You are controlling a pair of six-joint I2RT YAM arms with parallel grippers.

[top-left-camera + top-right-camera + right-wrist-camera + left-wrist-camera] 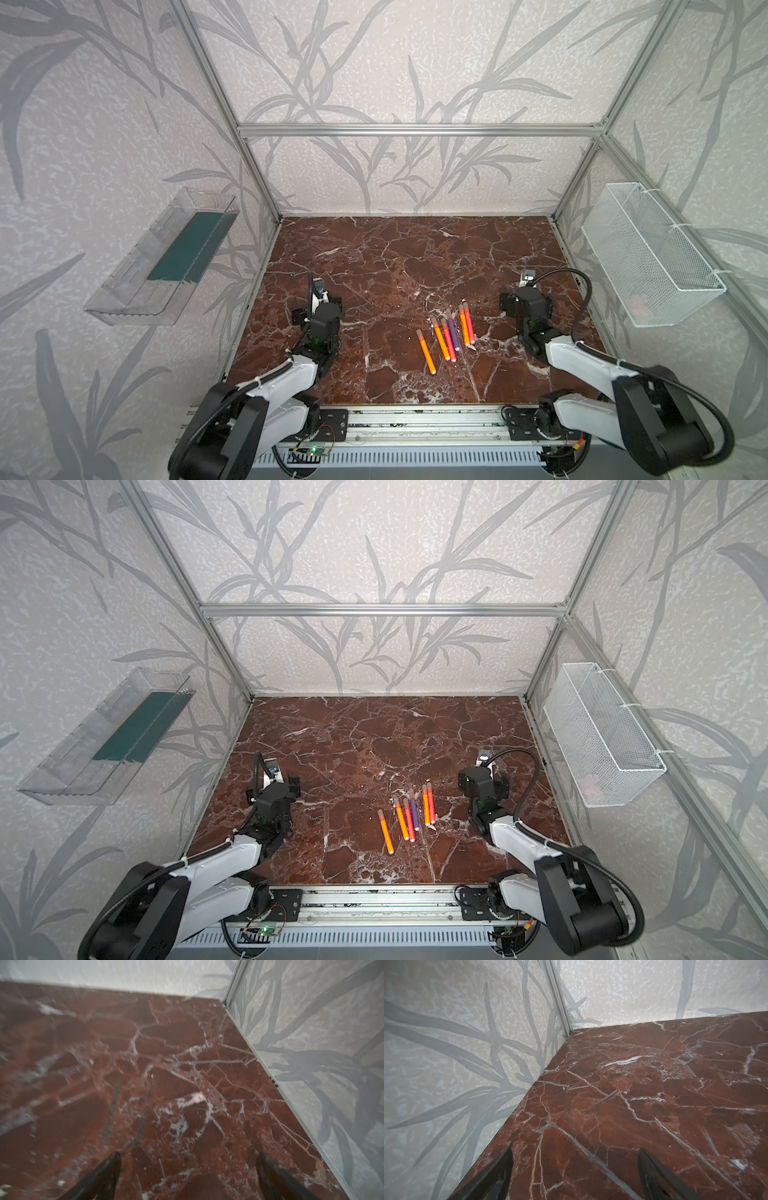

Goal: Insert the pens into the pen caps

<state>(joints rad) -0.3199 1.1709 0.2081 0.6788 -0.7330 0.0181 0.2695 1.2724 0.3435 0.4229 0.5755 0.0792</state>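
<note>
The enclosure (415, 129) is an aluminium frame lined with leaf-patterned paper, standing over a red-brown marble table (374, 257). The left arm (291, 370) and right arm (582, 353) reach in from the near rail, one on each side.

On the left wall hangs a clear tray (137, 282) with a dark green panel (187, 249) in it. On the right wall hangs a white wire basket (648, 257). A faint pinkish shape (638, 305) lies at the basket's near end, too dim to identify.

In both top views the arm bodies hide the jaws. The wrist views supply them: the left gripper (575, 1149) stands wide and empty above bare marble near the far left corner, and the right gripper (190, 1154) stands equally wide and empty, in a blurred picture, near the right wall.

Only the top views show the pens (449, 340). All six lie on the near right part of the table, between the arms and closer to the right one. Five lie close side by side, and one orange pen lies a little apart to their left. The pen caps (433, 320) are seated on the far ends, with the white butts toward the near edge.

A small circuit board (313, 449) with a green light sits on the front rail. Its print is too small to read.
</note>
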